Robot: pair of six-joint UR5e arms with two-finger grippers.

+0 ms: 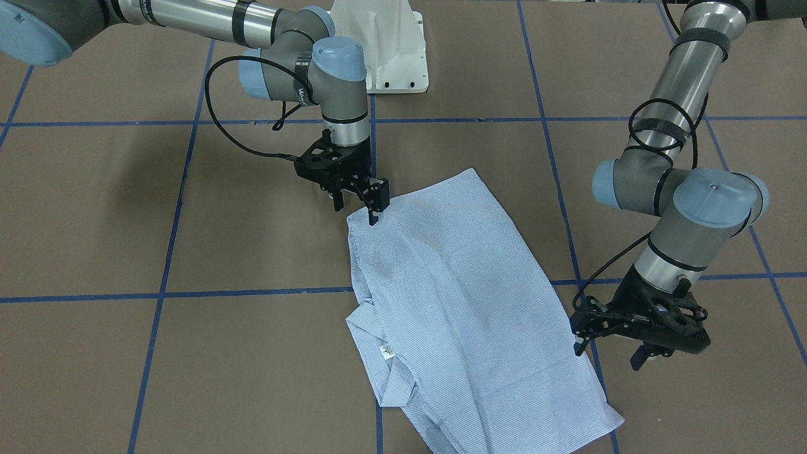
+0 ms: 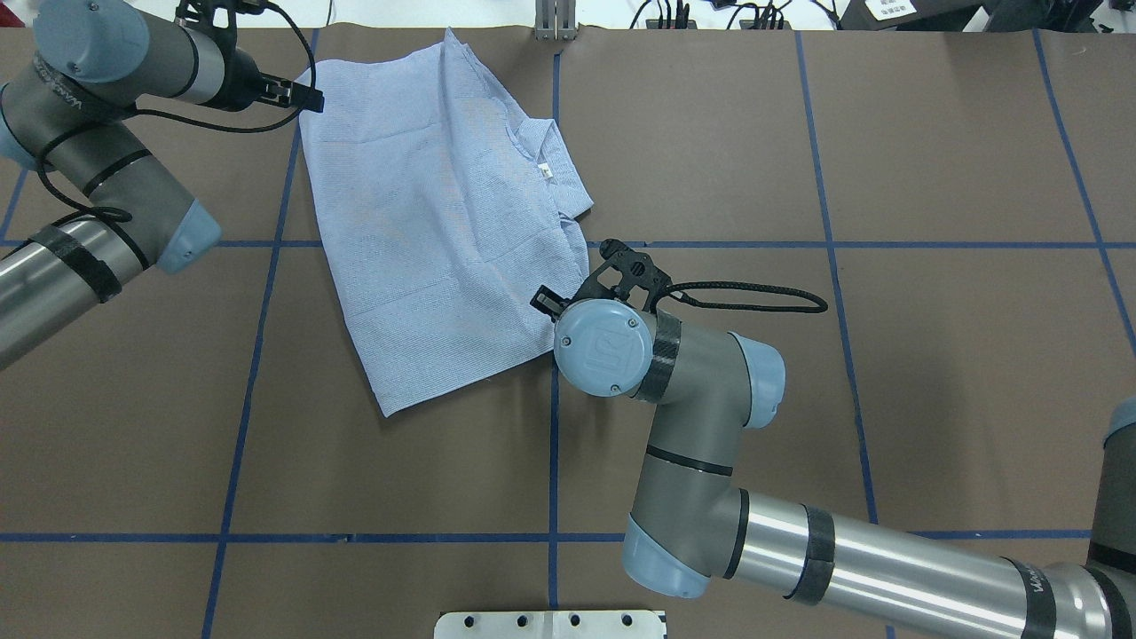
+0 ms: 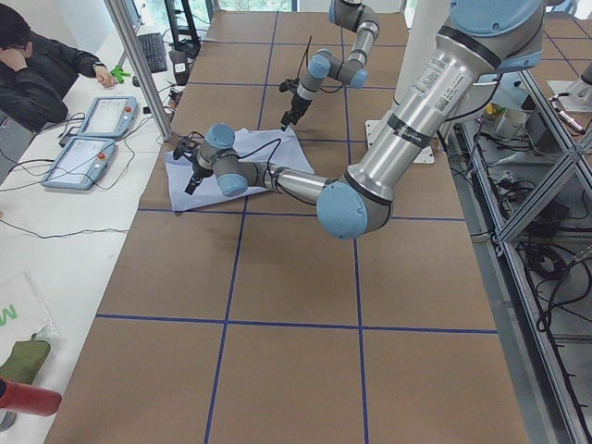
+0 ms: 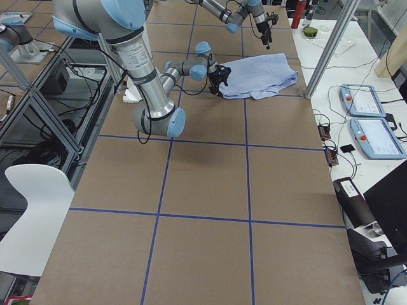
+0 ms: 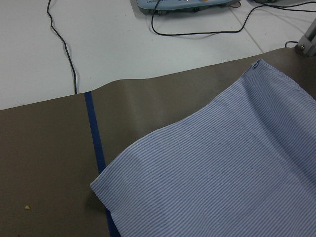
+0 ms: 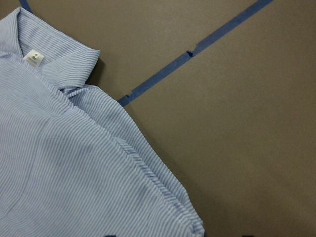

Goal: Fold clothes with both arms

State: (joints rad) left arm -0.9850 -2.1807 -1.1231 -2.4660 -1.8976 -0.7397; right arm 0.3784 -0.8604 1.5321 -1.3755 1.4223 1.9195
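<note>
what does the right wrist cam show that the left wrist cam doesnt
Only the right wrist view: on the shirt, the collar with its small white neck label, and a puckered seam running along one edge.

Only the left wrist view: a plain, flat corner of the cloth, the white bench beyond the table's end, black cables lying on it, and the edge of a grey-blue device.

Both: the finely striped fabric lying on the brown table cover, with blue tape running beside it.

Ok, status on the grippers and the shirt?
Left gripper open, empty, at shirt edge. Right gripper open, empty, at opposite corner. Shirt partly folded, lying flat, nothing on it.
</note>
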